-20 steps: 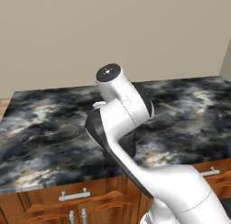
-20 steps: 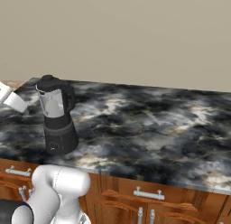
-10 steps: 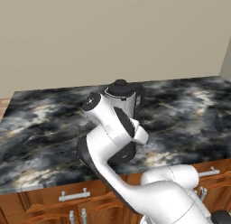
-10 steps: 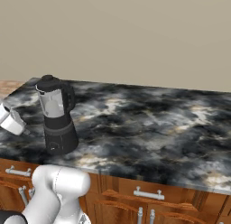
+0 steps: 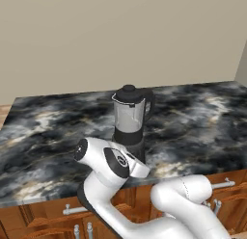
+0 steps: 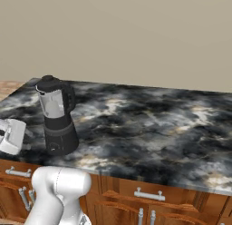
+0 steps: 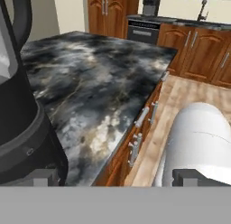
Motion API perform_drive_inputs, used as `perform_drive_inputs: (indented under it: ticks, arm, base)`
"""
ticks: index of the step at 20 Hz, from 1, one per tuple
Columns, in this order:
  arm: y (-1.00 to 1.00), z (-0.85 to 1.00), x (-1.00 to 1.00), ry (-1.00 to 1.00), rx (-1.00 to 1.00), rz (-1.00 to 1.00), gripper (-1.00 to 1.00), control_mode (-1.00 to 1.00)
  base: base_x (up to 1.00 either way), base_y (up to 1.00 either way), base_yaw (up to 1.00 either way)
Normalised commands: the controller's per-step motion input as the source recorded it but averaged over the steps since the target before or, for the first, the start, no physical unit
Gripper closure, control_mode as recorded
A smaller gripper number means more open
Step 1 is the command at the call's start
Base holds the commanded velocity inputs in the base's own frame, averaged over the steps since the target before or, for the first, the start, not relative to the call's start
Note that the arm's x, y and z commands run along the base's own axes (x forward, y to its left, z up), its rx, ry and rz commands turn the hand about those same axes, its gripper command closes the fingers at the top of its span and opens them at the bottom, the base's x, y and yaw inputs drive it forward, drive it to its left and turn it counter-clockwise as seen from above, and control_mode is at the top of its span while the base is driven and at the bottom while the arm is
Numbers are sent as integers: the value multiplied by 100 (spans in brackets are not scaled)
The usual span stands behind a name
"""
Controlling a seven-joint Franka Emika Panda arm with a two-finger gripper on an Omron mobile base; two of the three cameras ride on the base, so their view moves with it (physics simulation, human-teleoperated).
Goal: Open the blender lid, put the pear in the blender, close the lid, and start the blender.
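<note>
Gripper (image 7: 115, 177) jaws wide apart, empty, low at counter edge; blender (image 7: 20, 114) fills left of hand view; blender lid (image 5: 128, 93) still on, well above hand.

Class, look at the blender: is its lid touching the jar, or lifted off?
Touching. The left base view shows the blender lid seated on the blender jar's rim with no gap; the right base view agrees.

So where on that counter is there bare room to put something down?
Nearly everywhere: the marble counter lies bare from the blender rightward to its far end, and behind it to the wall. It is crowded only at the blender's front corner, by the arm.
</note>
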Motion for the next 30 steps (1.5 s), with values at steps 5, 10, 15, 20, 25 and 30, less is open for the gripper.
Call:
perform_drive_inputs:
  ticks: [5, 10, 15, 20, 25, 30]
  arm:
    - [0, -22, 18, -14, -6, -17, -100, -100]
    - [0, -11, 21, -7, 0, -12, -100, -100]
    - [0, -26, 15, -2, 0, -9, -100, -100]
    - [0, -12, 8, -2, 0, -7, -100, -100]
    - [-8, -7, 2, -10, 0, 0, -100, -100]
    - [-15, -14, 3, -12, 0, 0, -100, -100]
  base:
    - [0, 0, 0]
    - [0, 0, 0]
    - [0, 0, 0]
    - [0, 0, 0]
    - [0, 0, 0]
    - [0, 0, 0]
